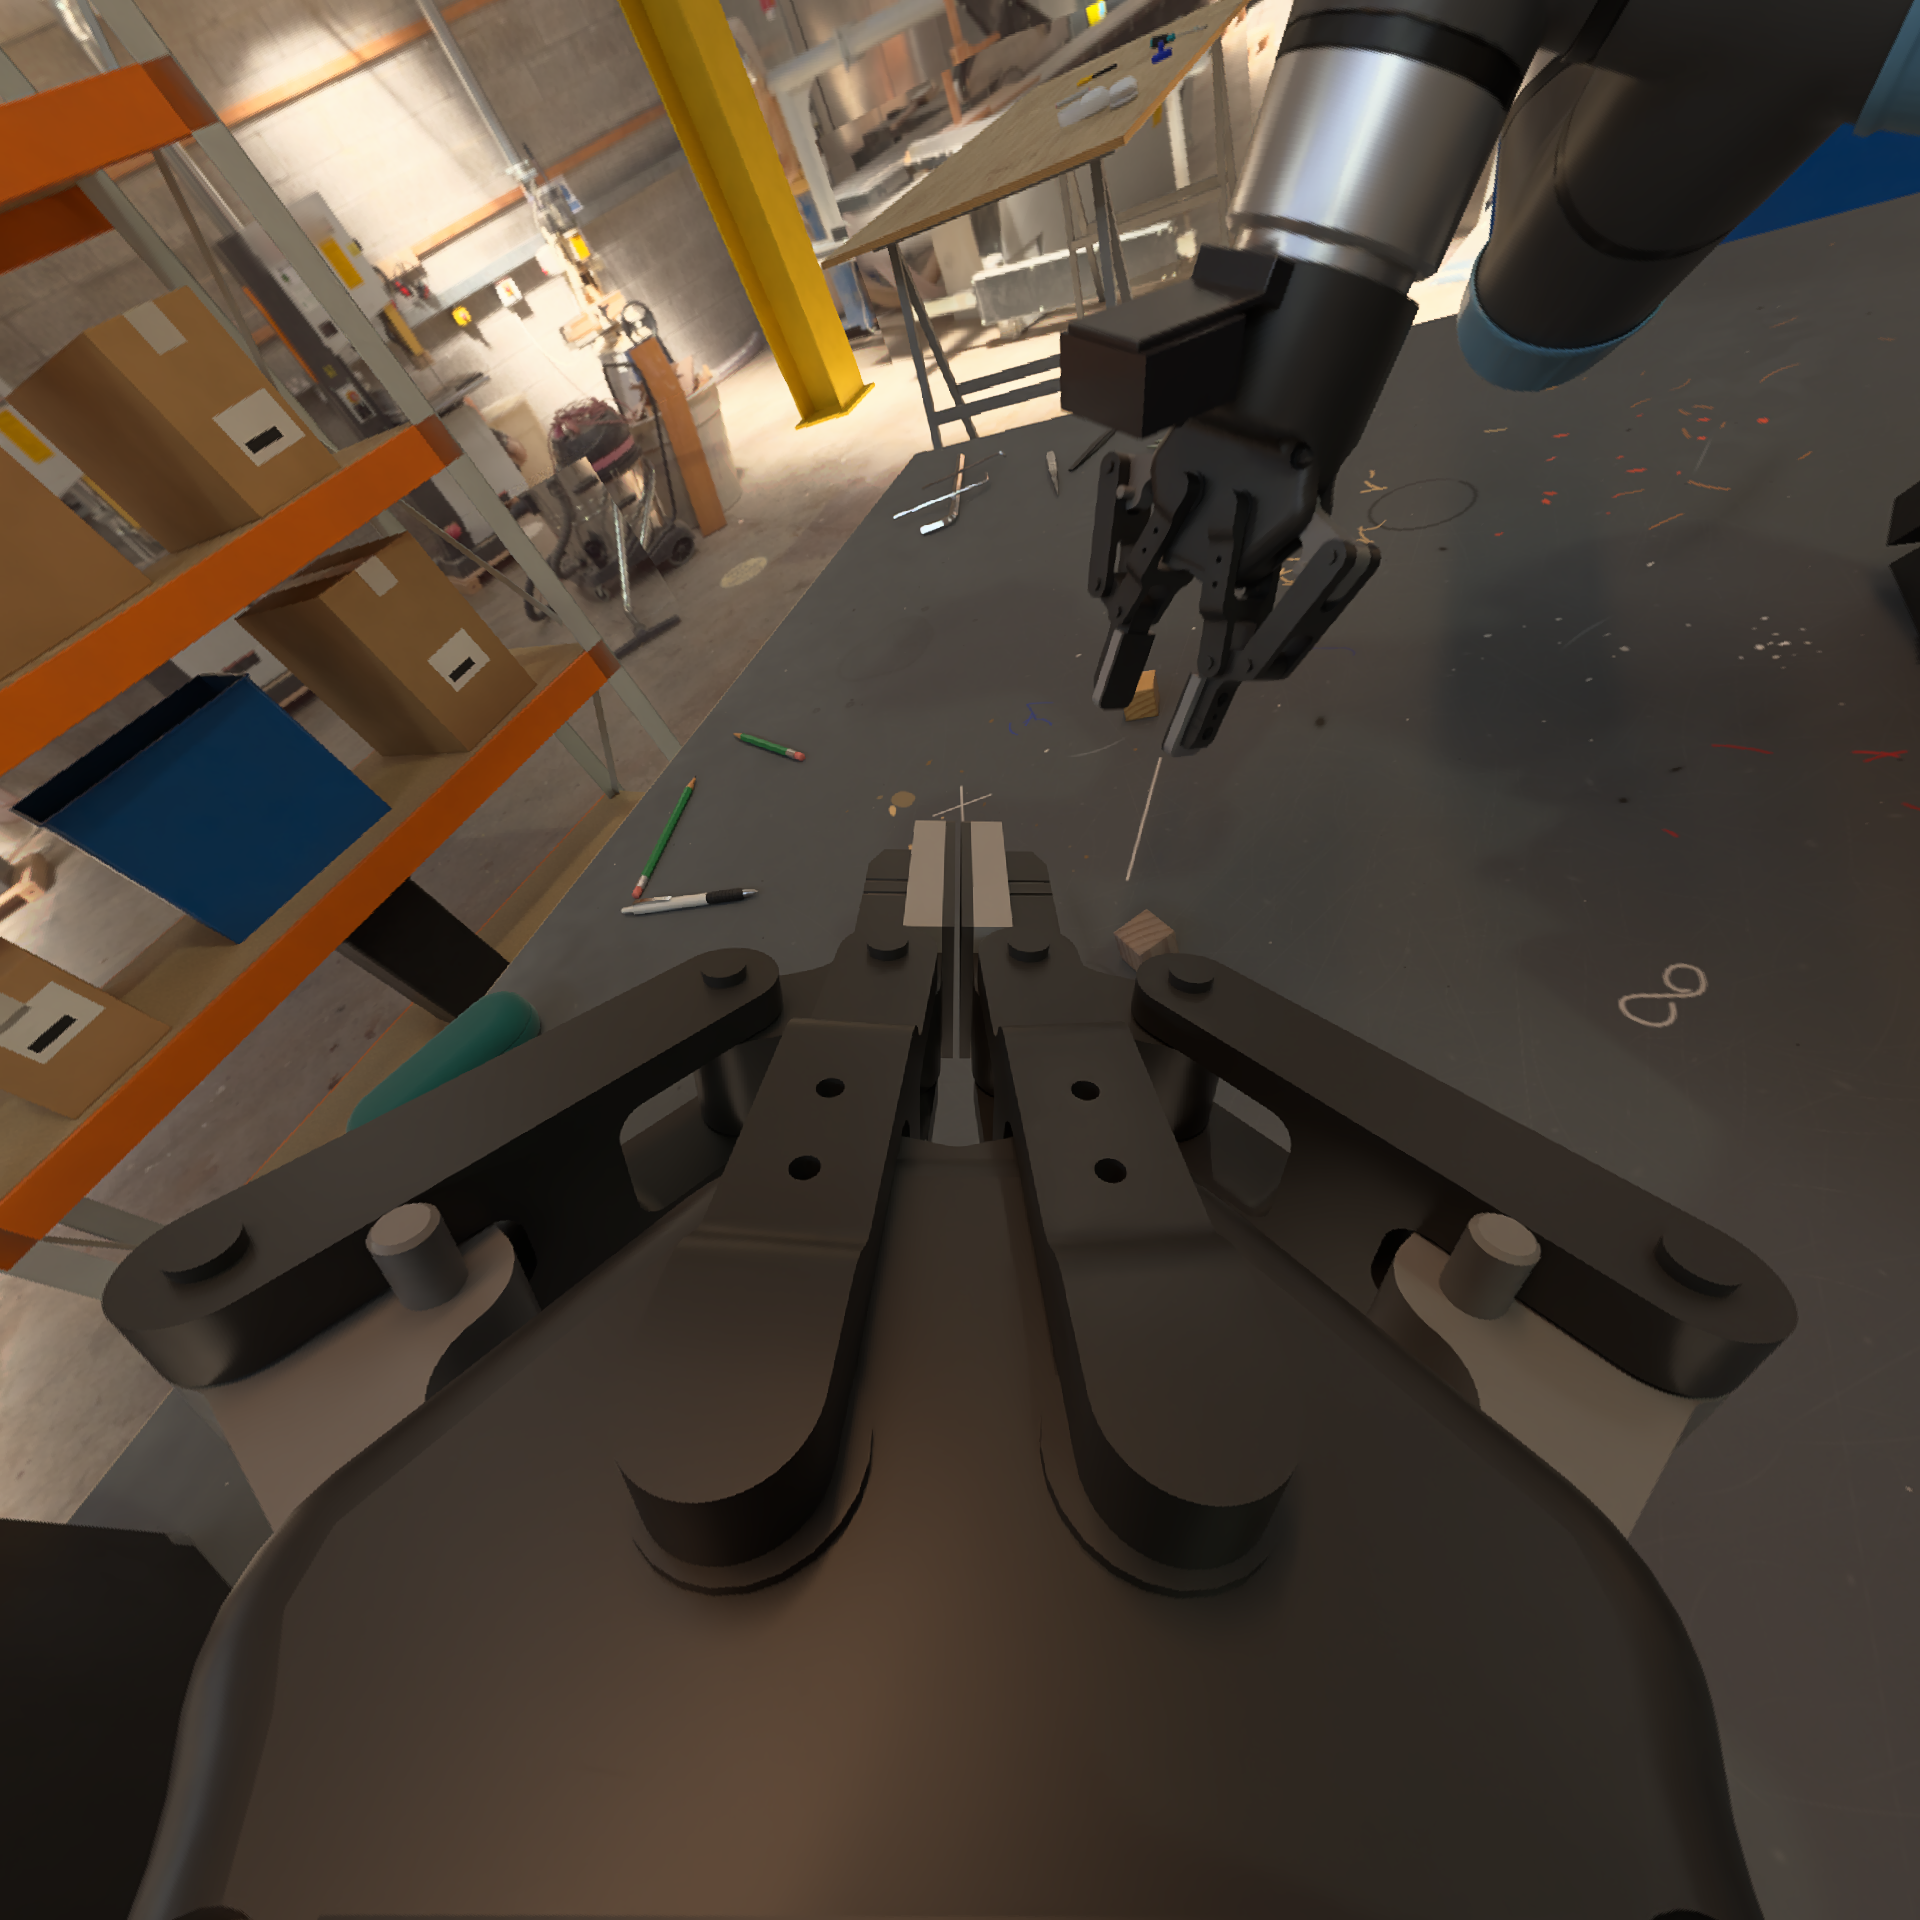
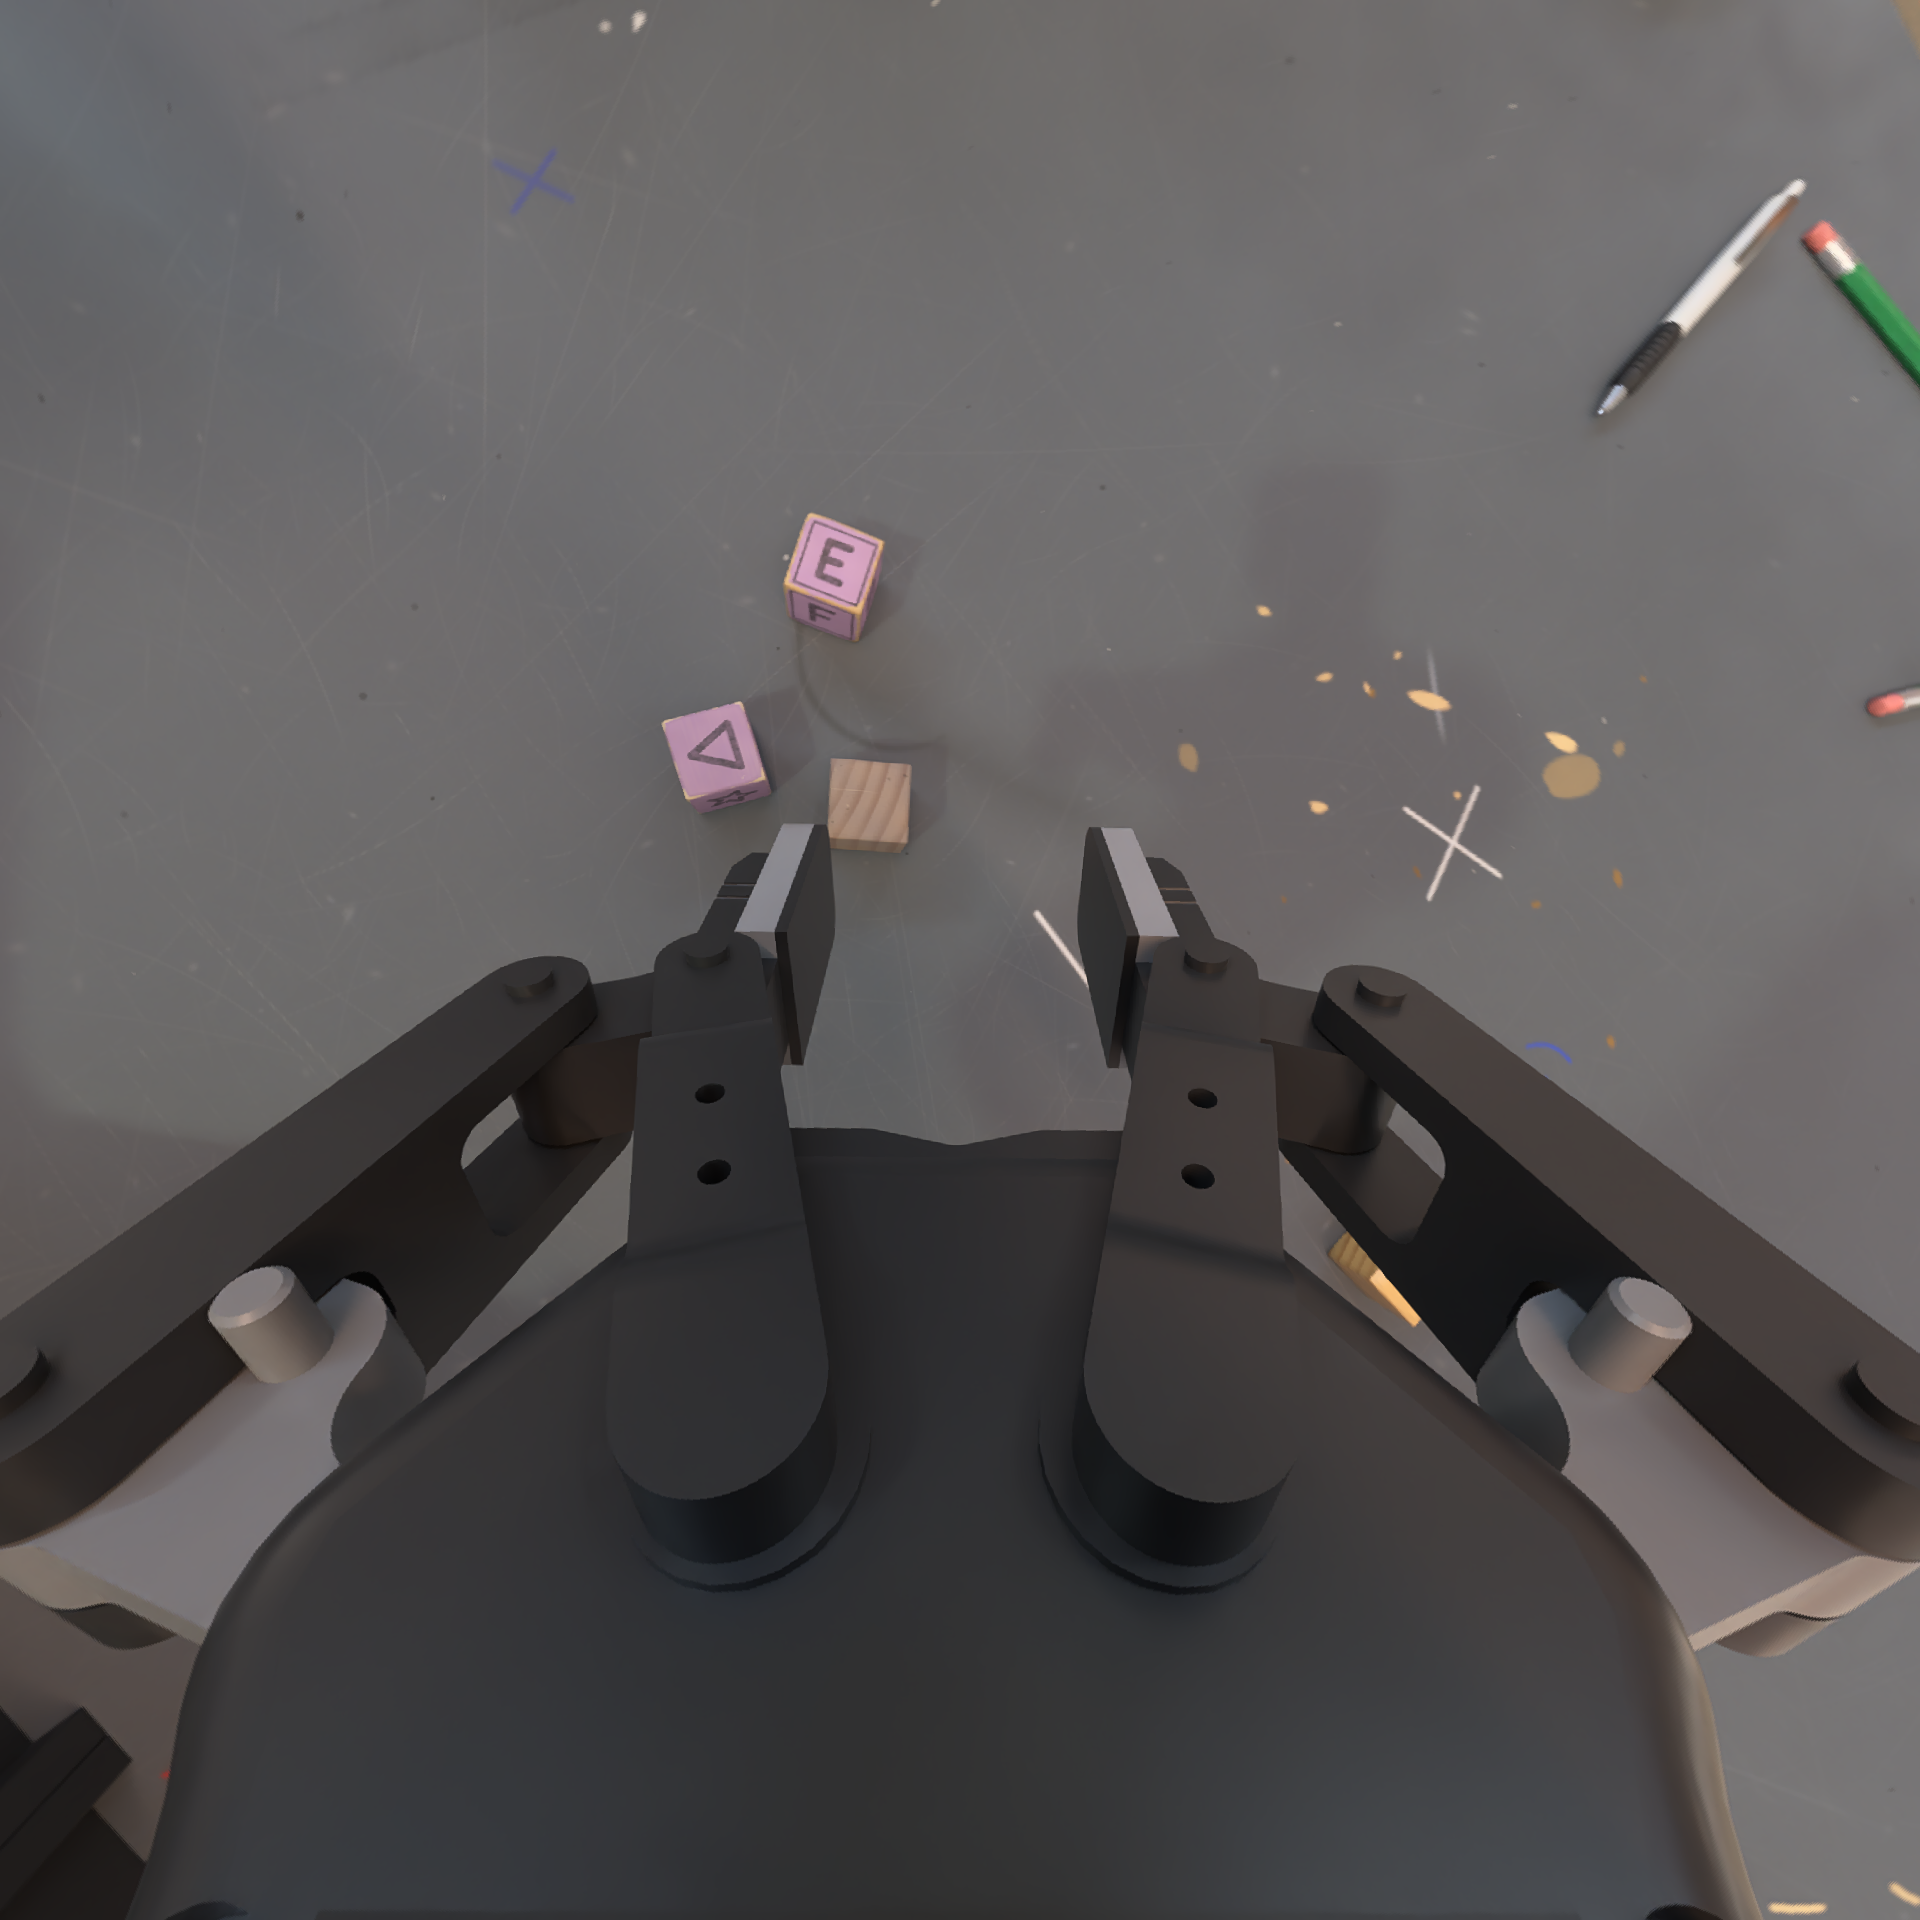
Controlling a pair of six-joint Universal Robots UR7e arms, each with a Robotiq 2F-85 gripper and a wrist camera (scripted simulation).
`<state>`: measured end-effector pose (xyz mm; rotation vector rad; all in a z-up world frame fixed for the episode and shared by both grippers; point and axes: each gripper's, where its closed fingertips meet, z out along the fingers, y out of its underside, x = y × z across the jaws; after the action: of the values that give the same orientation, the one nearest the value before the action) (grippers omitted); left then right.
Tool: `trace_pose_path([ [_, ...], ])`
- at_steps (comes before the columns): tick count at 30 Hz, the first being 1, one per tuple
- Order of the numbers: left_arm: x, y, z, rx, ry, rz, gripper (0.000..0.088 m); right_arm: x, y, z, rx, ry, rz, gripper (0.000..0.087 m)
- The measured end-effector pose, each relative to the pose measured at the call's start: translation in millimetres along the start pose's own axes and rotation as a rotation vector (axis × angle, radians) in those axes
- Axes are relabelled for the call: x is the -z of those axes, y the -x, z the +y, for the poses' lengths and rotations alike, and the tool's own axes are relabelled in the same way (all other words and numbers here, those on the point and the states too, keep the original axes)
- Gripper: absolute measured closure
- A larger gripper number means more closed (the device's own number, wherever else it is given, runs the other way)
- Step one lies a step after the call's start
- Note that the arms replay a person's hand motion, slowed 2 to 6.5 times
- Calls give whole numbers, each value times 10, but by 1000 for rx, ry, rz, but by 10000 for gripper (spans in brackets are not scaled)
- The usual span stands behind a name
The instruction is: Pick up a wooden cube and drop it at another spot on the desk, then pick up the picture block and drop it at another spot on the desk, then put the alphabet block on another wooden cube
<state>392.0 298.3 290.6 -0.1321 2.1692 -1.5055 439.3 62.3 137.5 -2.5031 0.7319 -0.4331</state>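
Note:
In the right wrist view a plain wooden cube (image 2: 870, 805) lies on the grey desk (image 2: 1143, 312), just ahead of my left fingertip. A pink picture block (image 2: 717, 755) with a triangle sits to its left. A pink alphabet block (image 2: 833, 577) lies farther ahead. My right gripper (image 2: 961, 873) is open and empty above the desk. A second wooden cube (image 2: 1371, 1278) shows partly behind its right linkage. In the left wrist view my left gripper (image 1: 958, 873) is shut and empty, with a wooden cube (image 1: 1143, 935) on the desk beside it. The right gripper (image 1: 1158, 717) hangs open over another cube (image 1: 1143, 698).
A pen (image 2: 1694, 301) and a green pencil (image 2: 1870, 301) lie at the right. The left wrist view shows the pen (image 1: 691, 901), two pencils (image 1: 665, 836), the desk's left edge, and orange shelving (image 1: 312, 582) with boxes and a blue bin (image 1: 208, 810) beyond.

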Motion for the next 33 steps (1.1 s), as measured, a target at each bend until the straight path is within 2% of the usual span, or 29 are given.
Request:
trace_pose_path([
  [7, -7, -15, 4, -2, 4, 4, 868, -306, 90, 30, 68, 97, 9, 468],
  [17, -8, -37, 1, -9, 9, 7, 868, -717, 163, 189, -3, 244, -12, 474],
  [25, -4, -52, -5, -16, 8, 11, 868, -931, 240, 263, -51, 283, -54, 474],
  [33, 3, -52, -9, -18, 5, 12, 869, -1063, 275, 327, -76, 310, -63, 474],
])
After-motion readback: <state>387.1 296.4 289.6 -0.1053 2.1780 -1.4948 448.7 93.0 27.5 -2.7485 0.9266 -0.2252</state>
